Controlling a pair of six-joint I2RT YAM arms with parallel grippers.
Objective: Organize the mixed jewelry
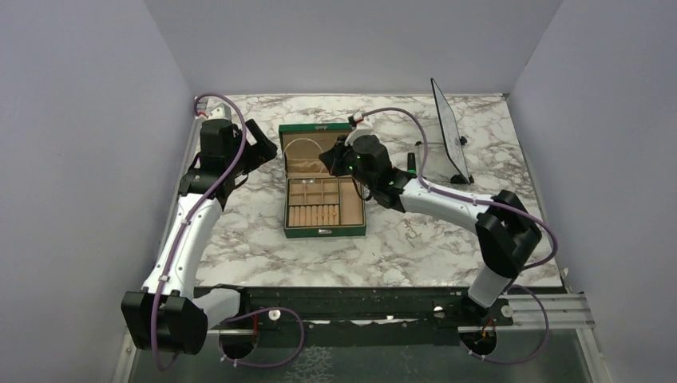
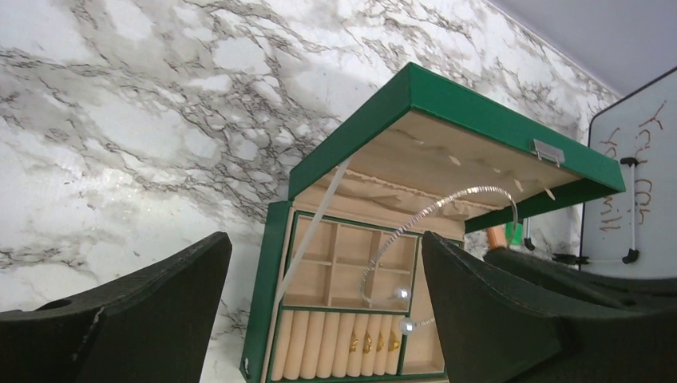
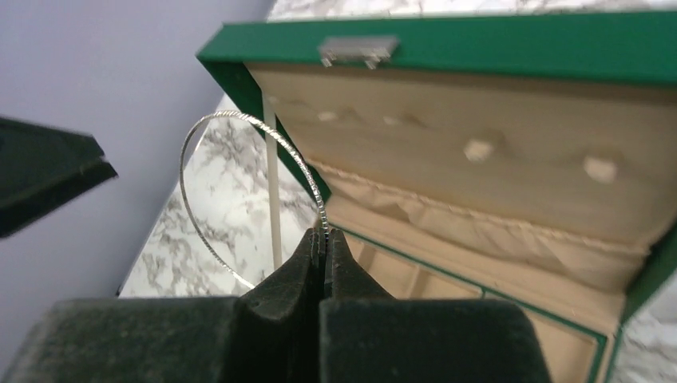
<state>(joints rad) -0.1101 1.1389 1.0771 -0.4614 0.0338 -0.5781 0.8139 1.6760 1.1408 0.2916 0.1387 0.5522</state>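
Three lilac walls [image 1: 80, 120] close in the marble table [image 1: 399, 247] at the back and both sides, and we see bare veined stone all round the box [image 1: 325, 232], widest toward the near edge. The box is a green rectangle lined in tan, its long axis running left to right. Its lid [image 2: 479, 104] stands propped open at the far end, with a small metal clasp on its edge. A board [image 1: 449, 132] with handwriting leans upright to the right of the box, close behind the right arm.

Our left gripper [image 2: 327, 239] hovers off the box's back left corner, its dark fingers spread wide with nothing between them. Our right gripper [image 3: 321, 233] sits over the box's back right part, its tips pressed together on the necklace [image 3: 275, 130]. That necklace is a thin, silvery, ribbed hoop. It rises from the pinch, arcs over toward the left and comes back down, standing upright just before the lid's padded lining, above the rear compartments. Some tiny gold rings [image 2: 367, 343] sit tucked between the tan rolls at the box's front.
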